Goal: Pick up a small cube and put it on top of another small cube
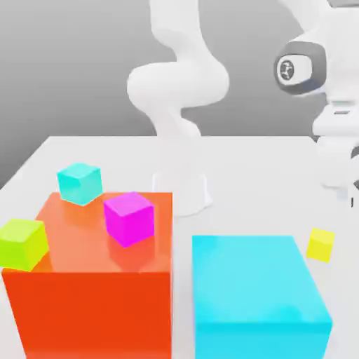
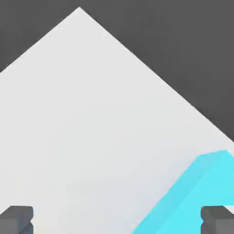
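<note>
At the far left of the exterior view, a lime-green cube (image 1: 23, 243) rests on top of the big orange-red block (image 1: 91, 294), at its front left corner. A small cyan cube (image 1: 79, 183) sits at the back of that block's top, near its left corner. The pink cube (image 1: 129, 217), the one meant to be stacked on, rests on the same top, nearer the middle and turned a little. Behind the block my white base (image 1: 184, 189) stands on the white table (image 1: 245, 151).

Further right lies the big cyan block (image 1: 259, 294), flat on the table. Just beside its upper right corner, apart from it, sits the small yellow cube (image 1: 321, 245), down on the table surface and well apart from the pink cube.

Above the yellow cube, at the exterior view's right edge, my wrist and hand (image 1: 336, 151) hang over the table. My gripper (image 2: 117, 219) holds nothing: in the hand view my two dark fingertips (image 2: 16, 218) stand wide apart, with bare table between them and an edge of the big cyan block close to one.
</note>
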Motion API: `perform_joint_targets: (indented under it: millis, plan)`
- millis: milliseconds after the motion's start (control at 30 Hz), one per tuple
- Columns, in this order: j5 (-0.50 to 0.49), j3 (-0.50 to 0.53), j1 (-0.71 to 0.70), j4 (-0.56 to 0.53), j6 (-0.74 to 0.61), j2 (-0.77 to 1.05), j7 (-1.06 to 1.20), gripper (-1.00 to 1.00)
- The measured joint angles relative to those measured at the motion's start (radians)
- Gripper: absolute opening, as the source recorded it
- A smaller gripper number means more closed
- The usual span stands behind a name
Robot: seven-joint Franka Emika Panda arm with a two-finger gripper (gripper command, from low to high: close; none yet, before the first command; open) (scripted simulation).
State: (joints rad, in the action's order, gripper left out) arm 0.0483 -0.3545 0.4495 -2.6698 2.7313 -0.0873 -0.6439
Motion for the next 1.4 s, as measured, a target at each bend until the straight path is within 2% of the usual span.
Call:
perform_joint_targets:
  millis: [133,333,367,600,767,833,933,1067,1400]
  plan:
    - [-0.129,-0.027,0.105,-0.065,0.084,0.149,-0.07,0.0]
    - [-0.359,0.168,0.263,-0.036,0.245,0.369,-0.236,0.0]
    - [-0.377,0.199,0.291,-0.03,0.267,0.396,-0.251,-1.0]
    - [-0.383,0.203,0.294,-0.029,0.27,0.4,-0.256,-1.0]
    - [-0.213,0.081,0.21,-0.066,0.151,0.242,-0.127,-1.0]
    - [-0.138,0.071,0.189,-0.068,0.088,0.173,-0.056,-1.0]
    - [-0.089,0.116,0.072,-0.024,-0.031,0.091,0.064,-1.0]
    - [-0.069,0.204,-0.051,0.048,-0.199,-0.009,0.21,-1.0]
    - [-0.112,0.496,-0.307,0.226,-0.603,-0.235,0.503,-1.0]
